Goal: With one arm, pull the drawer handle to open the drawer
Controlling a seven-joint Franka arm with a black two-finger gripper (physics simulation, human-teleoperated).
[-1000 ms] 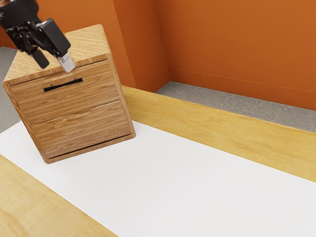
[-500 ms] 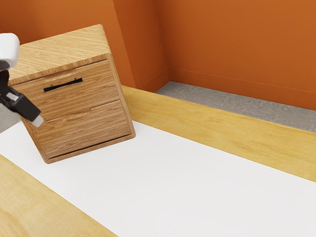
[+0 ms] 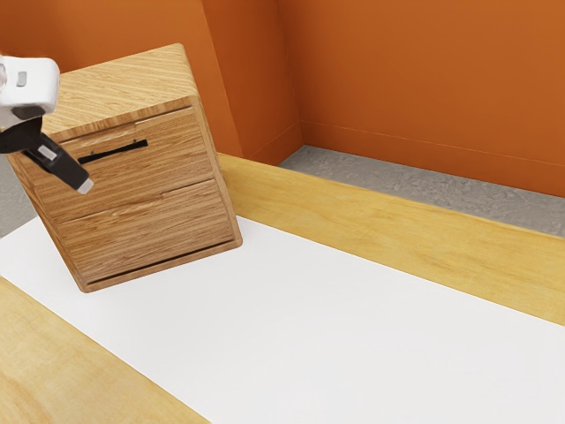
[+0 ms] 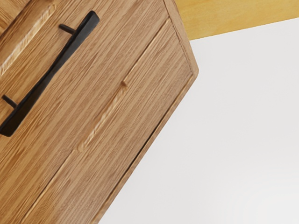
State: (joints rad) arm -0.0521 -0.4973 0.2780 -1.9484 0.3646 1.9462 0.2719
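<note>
A wooden cabinet (image 3: 132,97) with two drawers stands on the white mat at the exterior view's left. The top drawer (image 3: 168,150) carries a thin black bar handle (image 3: 112,152), and its front sits close to flush with the cabinet. My gripper (image 3: 79,183) hangs in front of the top drawer's left end, just left of and slightly below the handle, apart from it. In the wrist view the handle (image 4: 46,74) runs diagonally across the drawer front, above the lower drawer (image 4: 107,140).
The cabinet rests on a white mat (image 3: 335,336) laid over a wooden table (image 3: 415,238). Orange walls (image 3: 424,71) and a grey floor strip (image 3: 415,181) lie behind. The mat stretches open toward the exterior view's right.
My hand dropped from above the cabinet's top edge to its lower left, then rose and moved right, ending just left of the handle. The cabinet stayed put.
</note>
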